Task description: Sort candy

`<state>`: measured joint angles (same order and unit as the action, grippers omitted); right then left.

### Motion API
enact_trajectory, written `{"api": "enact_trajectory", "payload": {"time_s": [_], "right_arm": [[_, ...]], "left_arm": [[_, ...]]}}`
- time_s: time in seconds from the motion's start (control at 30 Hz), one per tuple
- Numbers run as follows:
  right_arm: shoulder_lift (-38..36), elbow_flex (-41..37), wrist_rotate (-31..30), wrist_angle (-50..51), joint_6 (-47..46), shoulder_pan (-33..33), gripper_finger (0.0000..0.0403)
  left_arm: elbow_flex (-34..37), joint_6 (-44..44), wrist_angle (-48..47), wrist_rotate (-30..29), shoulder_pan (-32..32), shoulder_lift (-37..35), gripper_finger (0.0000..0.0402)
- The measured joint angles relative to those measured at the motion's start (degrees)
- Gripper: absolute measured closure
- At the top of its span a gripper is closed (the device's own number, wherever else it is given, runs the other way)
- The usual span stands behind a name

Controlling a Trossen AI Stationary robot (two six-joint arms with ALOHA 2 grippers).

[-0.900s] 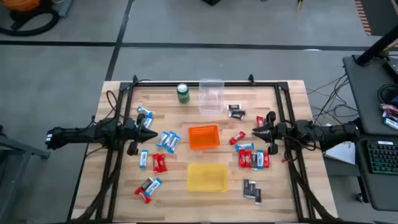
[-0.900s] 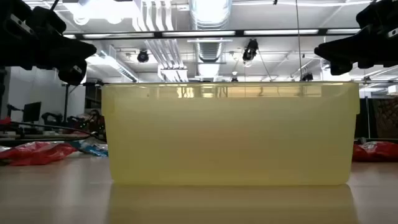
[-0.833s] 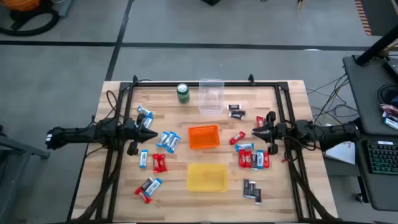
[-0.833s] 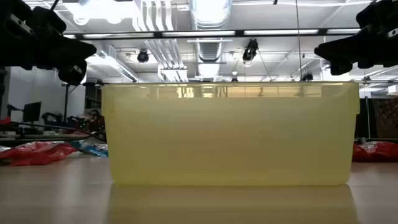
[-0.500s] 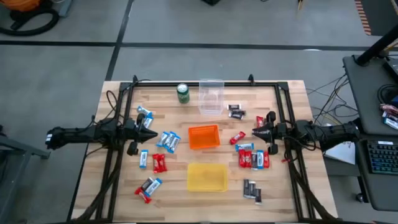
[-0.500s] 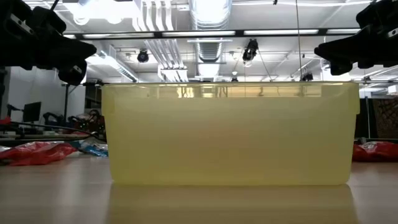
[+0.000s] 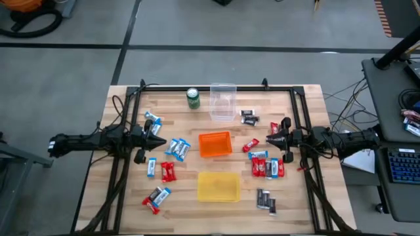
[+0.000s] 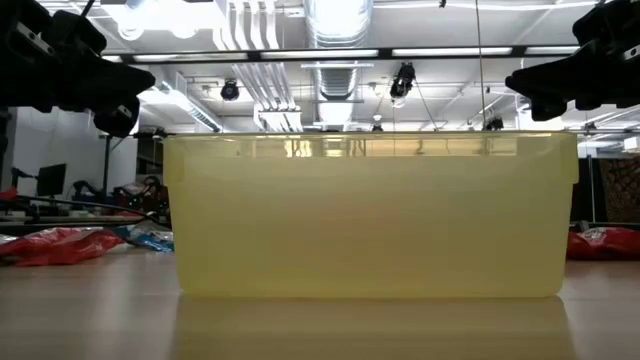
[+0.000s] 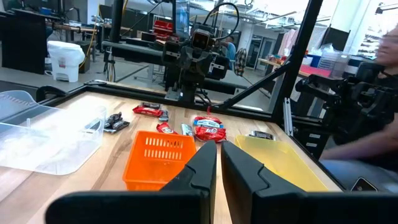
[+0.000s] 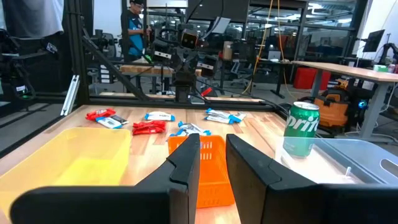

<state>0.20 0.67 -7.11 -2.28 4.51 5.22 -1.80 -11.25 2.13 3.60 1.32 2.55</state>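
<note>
Candy lies scattered on the wooden table (image 7: 125, 210). Left of the bins lie blue-and-white bars (image 7: 177, 148), red bars (image 7: 168, 172) and a mixed pair (image 7: 156, 196). Right of them lie red and blue bars (image 7: 268, 167), dark bars (image 7: 248, 117) and more dark bars (image 7: 264, 200). My left gripper (image 7: 161, 141) hovers at the left cluster, its fingers (image 9: 205, 163) together and empty. My right gripper (image 7: 269, 139) hovers beside a red bar (image 7: 250, 145), its fingers (image 10: 186, 158) a narrow gap apart and empty.
An orange bin (image 7: 215, 144) sits mid-table, a yellow bin (image 7: 218, 187) in front of it and a clear bin (image 7: 223, 101) behind. A green can (image 7: 193, 98) stands at the back. The yellow bin (image 8: 370, 215) fills the low view. People show in the room behind (image 9: 373, 106).
</note>
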Motion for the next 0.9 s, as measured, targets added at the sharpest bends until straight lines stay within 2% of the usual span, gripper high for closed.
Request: {"api": "enact_trajectory", "payload": {"time_s": [0.73, 0.9], "right_arm": [[0.01, 0.01, 0.0, 0.0, 0.0, 0.0, 0.0335], [0.0, 0.0, 0.0, -0.2, -1.69, 0.02, 0.0335]], "left_arm": [[0.01, 0.11, 0.02, -0.01, -0.01, 0.0, 0.0394], [0.04, -0.48, 9.11, -3.06, 0.01, 0.15, 0.0394]]}}
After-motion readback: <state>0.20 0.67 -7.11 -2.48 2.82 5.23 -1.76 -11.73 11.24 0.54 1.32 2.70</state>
